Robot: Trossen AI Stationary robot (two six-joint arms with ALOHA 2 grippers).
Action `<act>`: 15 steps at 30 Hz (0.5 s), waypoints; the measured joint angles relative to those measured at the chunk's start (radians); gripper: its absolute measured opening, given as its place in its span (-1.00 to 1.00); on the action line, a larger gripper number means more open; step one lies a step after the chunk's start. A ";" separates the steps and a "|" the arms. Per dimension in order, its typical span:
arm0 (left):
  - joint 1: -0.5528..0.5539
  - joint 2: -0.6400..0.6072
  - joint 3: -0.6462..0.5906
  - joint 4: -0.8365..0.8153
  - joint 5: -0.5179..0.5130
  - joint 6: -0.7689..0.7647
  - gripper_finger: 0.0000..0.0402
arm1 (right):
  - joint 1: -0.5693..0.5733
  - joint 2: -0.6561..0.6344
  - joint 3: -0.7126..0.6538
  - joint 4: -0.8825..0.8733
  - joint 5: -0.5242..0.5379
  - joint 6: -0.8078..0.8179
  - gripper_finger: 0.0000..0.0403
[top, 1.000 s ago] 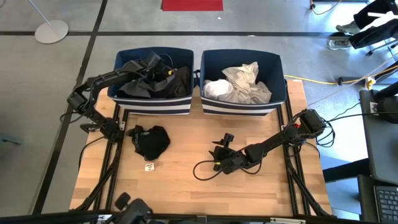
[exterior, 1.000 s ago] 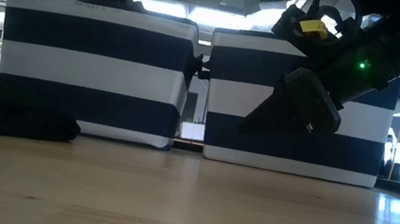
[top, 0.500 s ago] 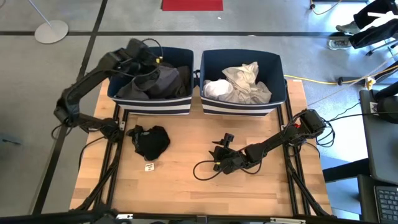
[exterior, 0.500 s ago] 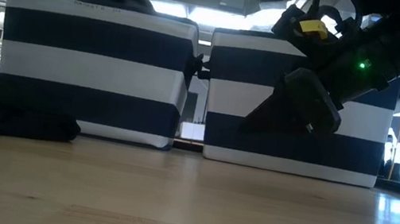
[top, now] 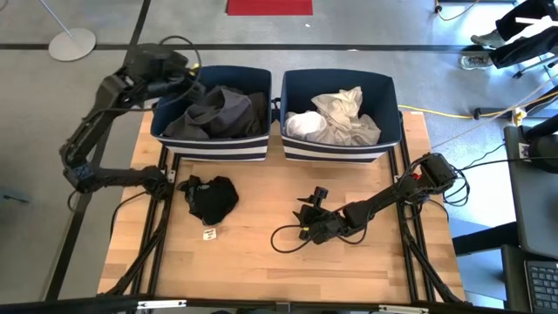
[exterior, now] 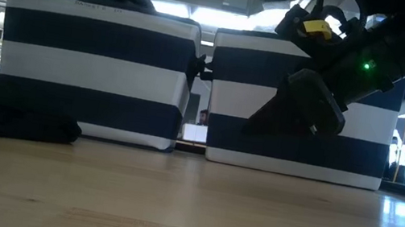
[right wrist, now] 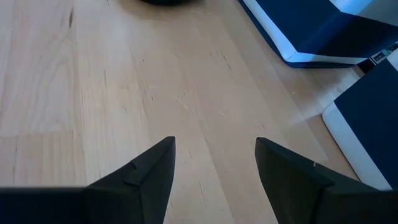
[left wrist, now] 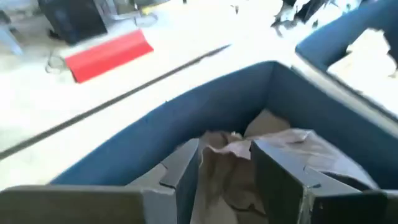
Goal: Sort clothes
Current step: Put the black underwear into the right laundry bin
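Note:
A black garment (top: 214,199) lies bunched on the wooden table near the left bin; it also shows in the low view (exterior: 6,119). Dark grey clothes (top: 218,112) lie in the left navy striped bin (top: 214,150). White and light grey clothes (top: 336,118) lie in the right bin (top: 336,150). My left gripper (top: 186,81) hangs open and empty over the left bin's far left corner. In the left wrist view its fingers (left wrist: 227,180) frame the grey cloth (left wrist: 273,146) below. My right gripper (top: 305,222) is open and empty, low over the table's middle (right wrist: 214,162).
A small white tag (top: 209,234) lies on the table near the black garment. A dark cable loop (top: 286,237) lies beside my right gripper. The two bins stand side by side along the table's far edge. Bare wood (top: 261,270) runs along the near edge.
My left gripper has risen out of the left bin and gone toward the table's far left corner. The dark grey clothes stay in the bin and now show uncovered. My right arm and the black garment have kept still.

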 joint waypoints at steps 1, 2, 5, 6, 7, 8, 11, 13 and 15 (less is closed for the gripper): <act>-0.001 -0.013 0.006 -0.001 0.003 0.000 -0.33 | 0.000 0.000 0.000 0.000 0.000 0.000 0.11; -0.003 -0.027 0.008 -0.003 0.017 0.000 -0.33 | 0.000 0.000 0.000 0.000 0.000 0.000 0.11; -0.020 -0.070 0.009 -0.008 0.114 -0.007 -0.33 | 0.000 0.000 0.000 0.000 0.000 0.000 0.11; -0.030 -0.083 0.009 -0.013 0.149 -0.011 -0.33 | 0.000 0.000 0.000 0.000 0.000 0.000 0.11; -0.044 -0.095 0.009 -0.018 0.182 -0.019 -0.33 | 0.000 0.000 0.000 0.000 0.000 0.000 0.11; -0.062 -0.106 0.009 -0.025 0.208 -0.025 -0.33 | 0.000 0.000 0.000 0.000 0.000 0.000 0.11; -0.135 -0.134 0.009 -0.077 0.253 -0.045 -0.33 | 0.000 0.000 0.000 0.000 0.000 0.000 0.11; -0.191 -0.150 0.009 -0.119 0.258 -0.057 -0.33 | 0.000 0.000 0.000 0.002 0.000 0.000 0.11; -0.250 -0.163 0.009 -0.164 0.260 -0.082 -0.33 | 0.000 0.000 0.000 0.004 0.000 0.000 0.11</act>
